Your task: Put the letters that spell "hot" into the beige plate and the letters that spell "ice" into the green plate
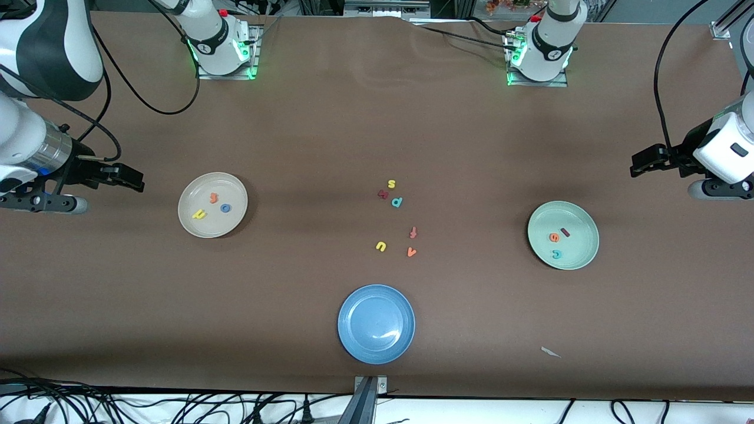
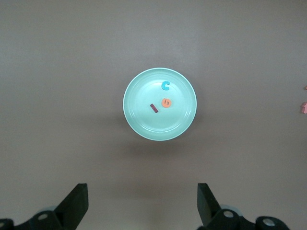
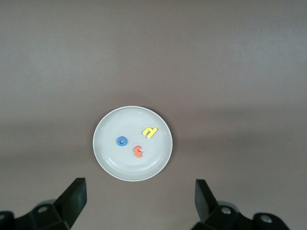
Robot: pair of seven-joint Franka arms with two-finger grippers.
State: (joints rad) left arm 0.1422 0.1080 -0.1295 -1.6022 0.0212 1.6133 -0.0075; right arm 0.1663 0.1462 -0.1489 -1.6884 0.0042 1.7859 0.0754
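The beige plate (image 1: 192,219) lies toward the right arm's end of the table. In it are the yellow h (image 1: 199,214), the orange t (image 1: 214,198) and the blue o (image 1: 225,208). The green plate (image 1: 583,250) lies toward the left arm's end and holds the dark red i (image 1: 565,232), the orange e (image 1: 554,237) and the teal c (image 1: 556,254). My right gripper (image 1: 136,179) hangs open and empty over bare table beside the beige plate (image 3: 108,155). My left gripper (image 1: 636,165) hangs open and empty over bare table beside the green plate (image 2: 139,122).
A blue plate (image 1: 353,338) with nothing in it lies near the front edge. Several loose letters lie mid-table, among them a yellow s (image 1: 392,184), a teal p (image 1: 397,202), a red-orange f (image 1: 413,232), a yellow u (image 1: 381,246) and an orange v (image 1: 412,252). A paper scrap (image 1: 551,352) lies nearer the camera than the green plate.
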